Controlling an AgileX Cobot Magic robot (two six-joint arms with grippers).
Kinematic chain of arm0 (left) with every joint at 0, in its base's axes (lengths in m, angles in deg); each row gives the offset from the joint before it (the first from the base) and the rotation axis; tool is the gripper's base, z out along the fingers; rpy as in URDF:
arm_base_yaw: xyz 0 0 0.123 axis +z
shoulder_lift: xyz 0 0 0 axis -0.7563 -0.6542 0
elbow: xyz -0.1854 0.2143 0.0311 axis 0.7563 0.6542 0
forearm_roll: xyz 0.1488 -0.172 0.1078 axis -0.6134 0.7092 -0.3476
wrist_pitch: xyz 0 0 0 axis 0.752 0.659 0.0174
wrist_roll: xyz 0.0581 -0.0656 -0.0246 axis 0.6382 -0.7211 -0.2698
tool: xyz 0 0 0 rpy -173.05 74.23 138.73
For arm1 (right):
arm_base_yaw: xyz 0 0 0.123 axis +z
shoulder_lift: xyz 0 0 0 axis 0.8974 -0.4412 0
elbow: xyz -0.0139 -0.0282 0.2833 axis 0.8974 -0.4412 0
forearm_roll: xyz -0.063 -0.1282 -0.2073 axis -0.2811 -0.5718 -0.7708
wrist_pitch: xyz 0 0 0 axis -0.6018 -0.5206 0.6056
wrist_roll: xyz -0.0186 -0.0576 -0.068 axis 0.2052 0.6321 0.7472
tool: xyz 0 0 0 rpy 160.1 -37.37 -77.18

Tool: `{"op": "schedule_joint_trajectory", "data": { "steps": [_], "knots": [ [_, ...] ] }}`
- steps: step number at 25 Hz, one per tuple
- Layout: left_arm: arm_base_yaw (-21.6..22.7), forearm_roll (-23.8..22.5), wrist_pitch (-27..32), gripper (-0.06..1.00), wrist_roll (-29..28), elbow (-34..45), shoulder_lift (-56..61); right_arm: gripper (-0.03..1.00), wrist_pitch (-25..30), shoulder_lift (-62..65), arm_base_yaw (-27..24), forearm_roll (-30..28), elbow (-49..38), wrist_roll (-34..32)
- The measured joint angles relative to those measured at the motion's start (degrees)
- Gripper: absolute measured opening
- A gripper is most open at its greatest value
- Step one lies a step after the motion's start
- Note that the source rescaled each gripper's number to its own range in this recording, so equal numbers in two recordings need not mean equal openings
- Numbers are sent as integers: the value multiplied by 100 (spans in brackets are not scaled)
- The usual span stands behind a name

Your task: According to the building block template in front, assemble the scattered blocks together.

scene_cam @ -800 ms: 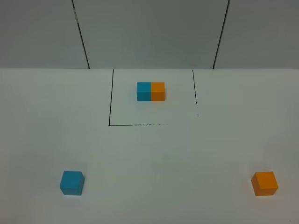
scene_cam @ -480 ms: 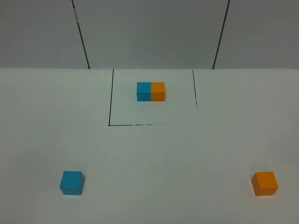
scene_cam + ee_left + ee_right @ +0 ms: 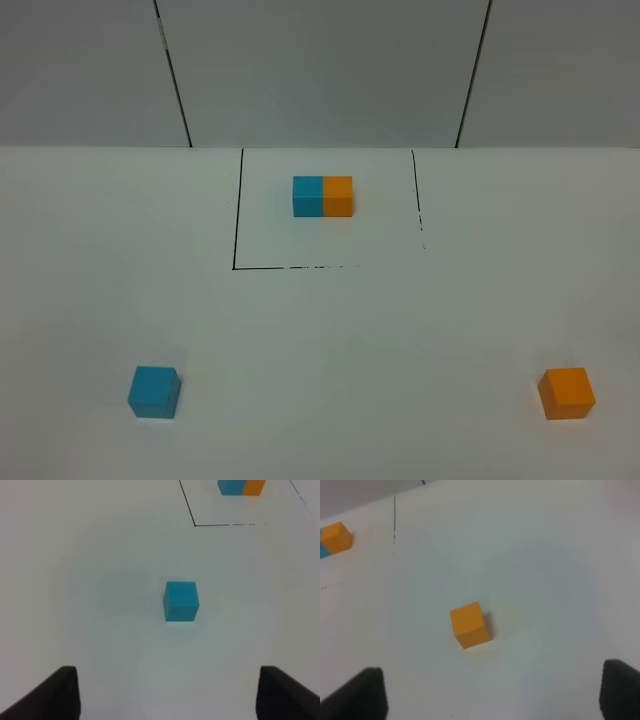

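Observation:
The template, a blue and an orange cube joined as one bar (image 3: 322,196), sits inside a thin black-lined square (image 3: 236,215) at the back middle of the white table. It also shows in the left wrist view (image 3: 241,486) and the right wrist view (image 3: 335,538). The loose sky-blue cube (image 3: 154,391) lies at the front left, ahead of my left gripper (image 3: 167,695), which is open and empty above the table. The loose orange cube (image 3: 567,393) lies at the front right, ahead of my right gripper (image 3: 492,695), also open and empty. Neither arm shows in the high view.
The white table (image 3: 330,330) runs to a grey panelled wall (image 3: 320,70) at the back. The two loose cubes lie far apart, near the table's front edge.

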Motion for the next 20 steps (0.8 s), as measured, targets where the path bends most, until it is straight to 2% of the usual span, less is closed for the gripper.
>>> {"op": "schedule_joint_trajectory", "data": {
  "steps": [15,20],
  "knots": [
    [0,0,-5,53,-71,0,-60,71,0,0,0,0,0,0],
    [0,121,-317,57,-302,-149,-978,71,0,0,0,0,0,0]
  ]
}}
